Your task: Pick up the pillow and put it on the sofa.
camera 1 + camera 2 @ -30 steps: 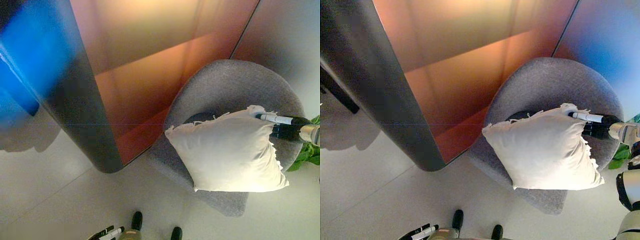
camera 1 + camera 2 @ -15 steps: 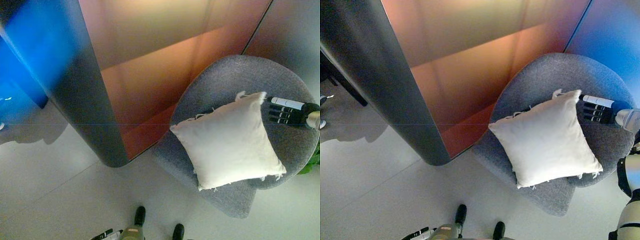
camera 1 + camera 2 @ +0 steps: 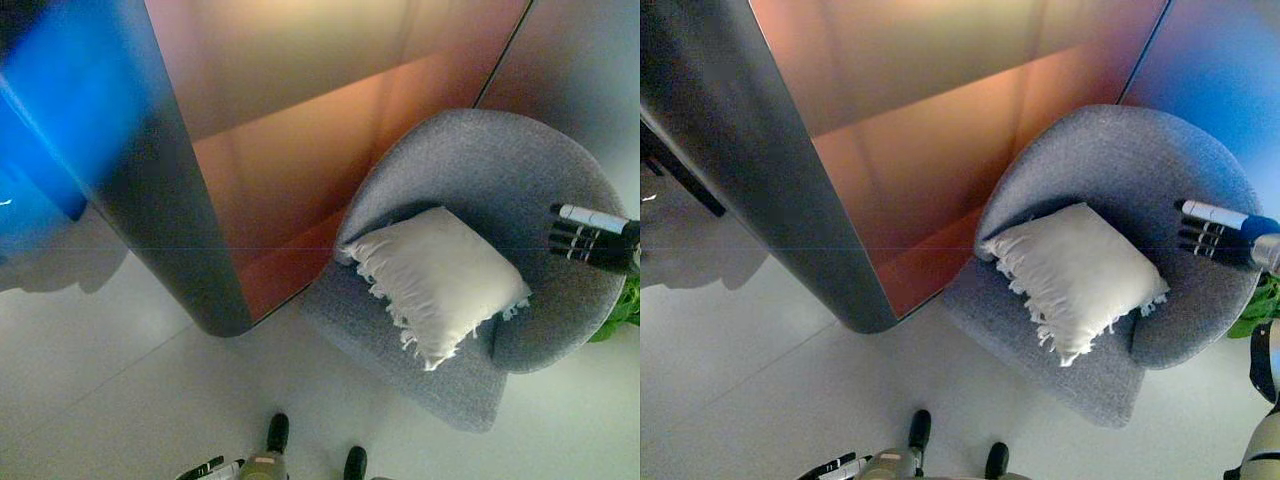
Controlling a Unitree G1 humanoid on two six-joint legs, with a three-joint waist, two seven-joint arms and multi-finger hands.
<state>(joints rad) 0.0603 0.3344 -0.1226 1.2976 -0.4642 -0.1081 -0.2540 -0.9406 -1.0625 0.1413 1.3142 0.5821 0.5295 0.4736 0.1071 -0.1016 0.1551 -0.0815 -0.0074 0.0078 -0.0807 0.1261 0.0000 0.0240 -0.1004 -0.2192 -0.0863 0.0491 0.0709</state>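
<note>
A white fringed pillow point(image 3: 435, 280) lies on the seat of a round grey sofa chair point(image 3: 480, 170), leaning toward its front edge. My right hand point(image 3: 592, 237) hovers over the chair's right armrest, apart from the pillow, with its fingers straight and holding nothing; it also shows in the right eye view point(image 3: 1218, 232). My left hand point(image 3: 215, 468) shows only as fingertips at the bottom edge, idle by the floor.
A tall orange-brown panel point(image 3: 300, 110) with a rounded grey edge point(image 3: 170, 220) stands left of the chair. A green plant point(image 3: 622, 305) is at the right edge. Pale floor point(image 3: 120, 390) spreads in front.
The pillow has left my right hand and dropped flat onto the chair seat. My right hand has opened and drawn back to the right.
</note>
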